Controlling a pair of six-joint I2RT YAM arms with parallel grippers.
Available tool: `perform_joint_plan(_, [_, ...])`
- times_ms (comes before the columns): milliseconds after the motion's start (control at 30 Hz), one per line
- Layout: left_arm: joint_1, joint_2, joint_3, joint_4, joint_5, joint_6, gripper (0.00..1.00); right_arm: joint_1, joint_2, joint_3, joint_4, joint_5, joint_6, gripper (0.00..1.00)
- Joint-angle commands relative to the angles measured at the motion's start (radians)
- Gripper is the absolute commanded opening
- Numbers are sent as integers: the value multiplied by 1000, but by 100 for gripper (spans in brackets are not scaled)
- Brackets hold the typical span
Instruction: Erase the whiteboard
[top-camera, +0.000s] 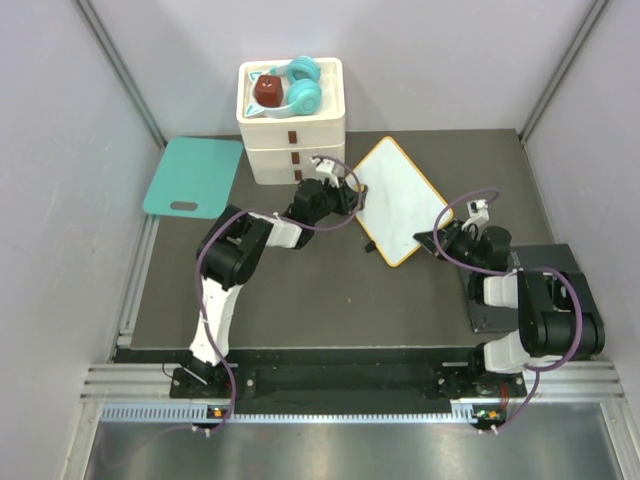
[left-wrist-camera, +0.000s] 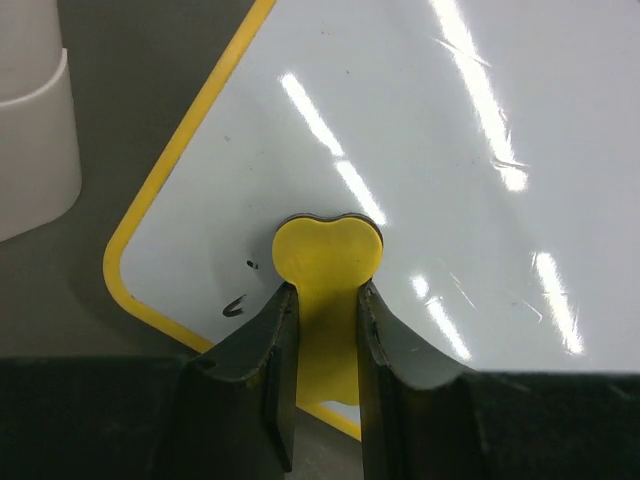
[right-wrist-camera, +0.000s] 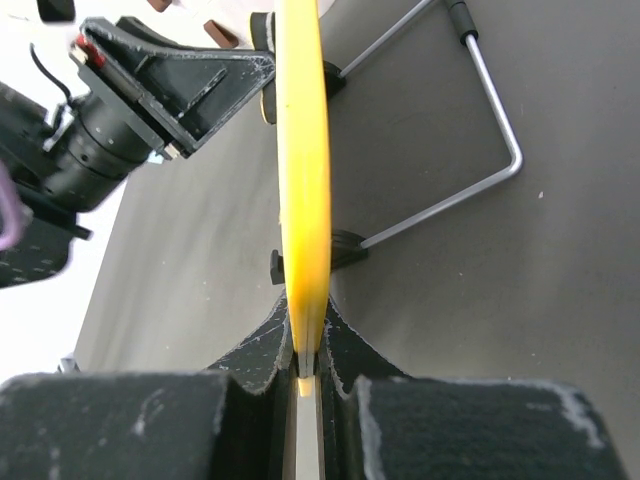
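The dark grey surface (top-camera: 300, 300) fills the middle of the top view. The whiteboard (top-camera: 405, 205) lies just right of centre on it, turned like a diamond with one corner toward 12 o'clock. Its orange-yellow rim shows all round and its face is almost wholly white.

At 12 o'clock stand stacked white bins (top-camera: 295, 150), which hold teal headphones (top-camera: 305, 85) and a dark red object (top-camera: 267, 92). A teal board (top-camera: 195, 175) lies at 10 o'clock. A dark grey pad (top-camera: 560, 265) lies at 4 o'clock under the right arm.

The right end effector (right-wrist-camera: 305, 345) pinches the whiteboard's rim at the board's 4 o'clock edge, its fingers tight on either face. In its wrist view the rim runs edge-on toward 12 o'clock.

The left end effector (left-wrist-camera: 325, 300) reaches in from 9 o'clock and grips a yellow eraser (left-wrist-camera: 328, 250) by its stem. The eraser's lobed head lies flat on the white face near a rounded corner. A few small black marks (left-wrist-camera: 237, 300) sit just beside the eraser, at its 8 o'clock.
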Motion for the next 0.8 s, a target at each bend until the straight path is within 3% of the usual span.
perform_joint_plan(0, [-31, -59, 95, -365, -141, 153, 0, -3, 17, 4, 51, -23, -29, 0])
perform_joint_plan(167, [-31, -56, 62, -269, -242, 195, 0, -3, 23, -4, 80, -29, -17, 0])
perform_joint_plan(300, [-29, 0, 189, -348, -285, 232, 0, -3, 23, -2, 82, -31, -15, 0])
perform_joint_plan(467, [-21, 30, 235, -322, -331, 285, 0, -3, 16, -2, 76, -32, -17, 0])
perform_joint_plan(600, [-9, 46, 249, -321, -269, 281, 0, -3, 17, -4, 77, -32, -17, 0])
perform_joint_plan(767, [-11, 43, 167, -174, -82, 172, 0, -3, 16, -4, 79, -32, -15, 0])
